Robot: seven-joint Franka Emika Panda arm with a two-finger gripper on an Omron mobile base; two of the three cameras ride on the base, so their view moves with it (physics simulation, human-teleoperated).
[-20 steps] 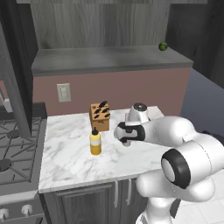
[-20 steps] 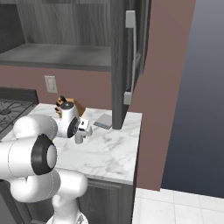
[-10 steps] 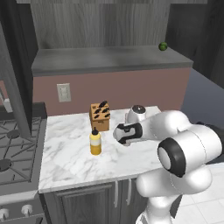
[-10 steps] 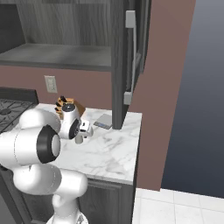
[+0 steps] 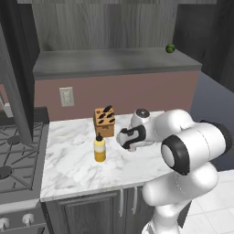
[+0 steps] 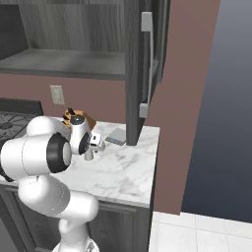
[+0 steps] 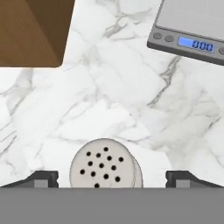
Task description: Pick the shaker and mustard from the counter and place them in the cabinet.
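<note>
Left base view: mustard (image 5: pixel 99 148) on tabletop (image 5: pixel 73 169) before knife block (image 5: pixel 104 122); right base view: shaker (image 6: pixel 88 155) under my pincer (image 6: pixel 92 145). Hand view: pincer (image 7: pixel 112 178) open, straddling shaker (image 7: pixel 105 168); off-centre closing could tip it toward scale (image 7: pixel 192 33).

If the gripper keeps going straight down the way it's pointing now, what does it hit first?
The shaker. Its perforated cap sits between the open gripper fingers, directly below on the counter. How much gap remains is hard to judge; the fingers look set to pass either side of it.
</note>
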